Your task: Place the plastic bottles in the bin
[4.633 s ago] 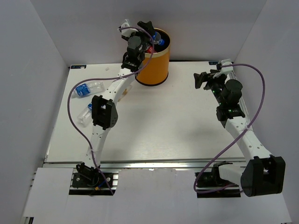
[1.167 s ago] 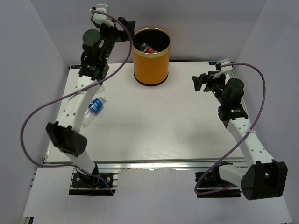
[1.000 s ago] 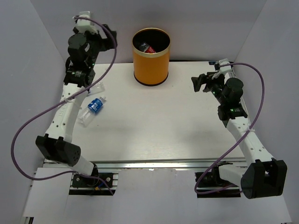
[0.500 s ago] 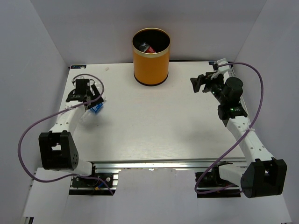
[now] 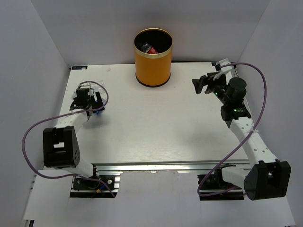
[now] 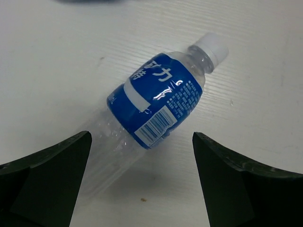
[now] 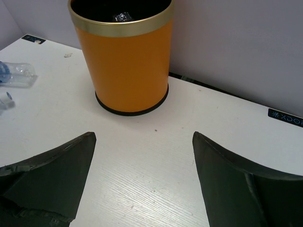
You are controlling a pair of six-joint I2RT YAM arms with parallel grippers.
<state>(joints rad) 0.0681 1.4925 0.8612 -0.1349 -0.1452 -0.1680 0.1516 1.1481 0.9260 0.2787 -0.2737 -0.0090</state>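
Orange and round, one bin (image 5: 153, 59) stands upright at the far middle of the white table (image 5: 156, 127). It has thin gold bands, and in its black inside one red-label bottle (image 5: 150, 48) shows, with the rest lost in the dark. Of the two arms, the left gripper (image 5: 89, 101) sits low at the table's left side and covers most of a blue-label bottle (image 5: 96, 110). The right gripper (image 5: 200, 85) hangs well apart from the bin, to its right.

From the left wrist, the one blue-label bottle (image 6: 151, 113) lies on its side on the grained table. It is clear crinkled plastic with a white cap (image 6: 211, 46). The left gripper (image 6: 141, 137) is spread wide with a finger on either side, gripping nothing. The bottle's clear base lies just beside one finger, contact unclear.

From the right wrist, the bin (image 7: 125, 66) stands smooth-walled with something glinting in its dark mouth. A clear bottle (image 7: 19, 75) is cut off at the left edge. The right gripper (image 7: 142, 135) is wide open and empty
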